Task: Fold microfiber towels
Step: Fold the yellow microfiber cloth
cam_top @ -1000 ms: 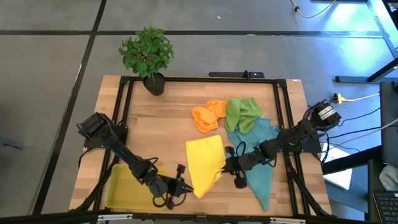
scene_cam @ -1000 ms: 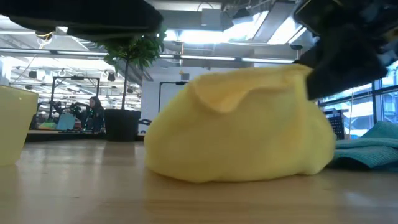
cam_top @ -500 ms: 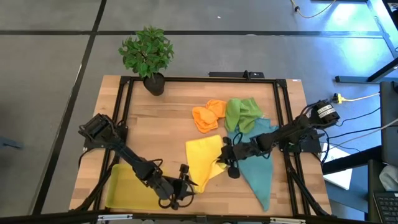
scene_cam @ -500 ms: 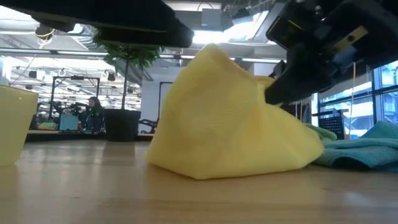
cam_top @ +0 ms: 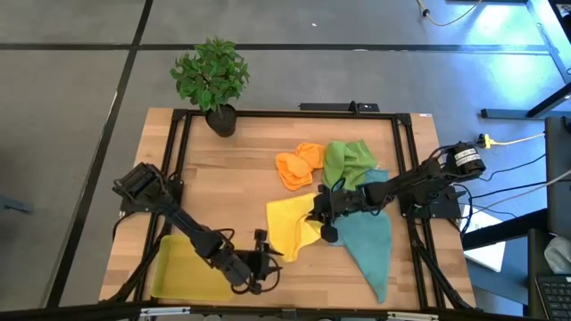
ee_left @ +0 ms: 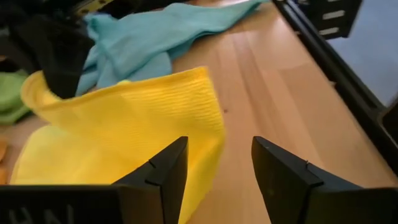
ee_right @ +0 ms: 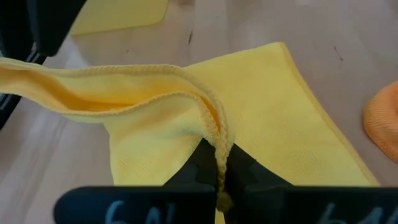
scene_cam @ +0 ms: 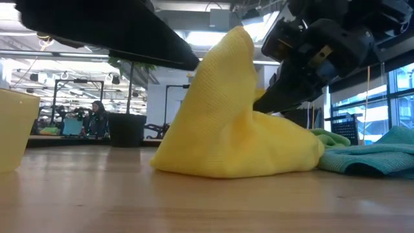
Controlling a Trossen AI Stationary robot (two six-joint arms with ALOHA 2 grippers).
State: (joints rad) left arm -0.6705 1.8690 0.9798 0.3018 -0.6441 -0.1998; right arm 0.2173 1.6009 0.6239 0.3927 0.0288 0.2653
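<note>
The left gripper (cam_top: 272, 259) is hovering low near the desk's front edge with its fingers (ee_left: 163, 171) parted, gripping nothing. The right gripper (cam_top: 314, 210) is reaching toward mid-desk, its fingers (ee_right: 208, 163) pinching together.

My two arms are dark and slender, trailing black cables; my fingers (ee_left: 280, 180) are black, angular wedges with faint embossed lettering.

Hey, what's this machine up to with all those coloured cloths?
It is folding towels. The right claw is shut on an edge of the yellow towel and holds it lifted above the part lying flat on the wooden table. The left claw is open beside the towel's near corner. The orange towel, green towel and teal towel lie crumpled nearby.
</note>
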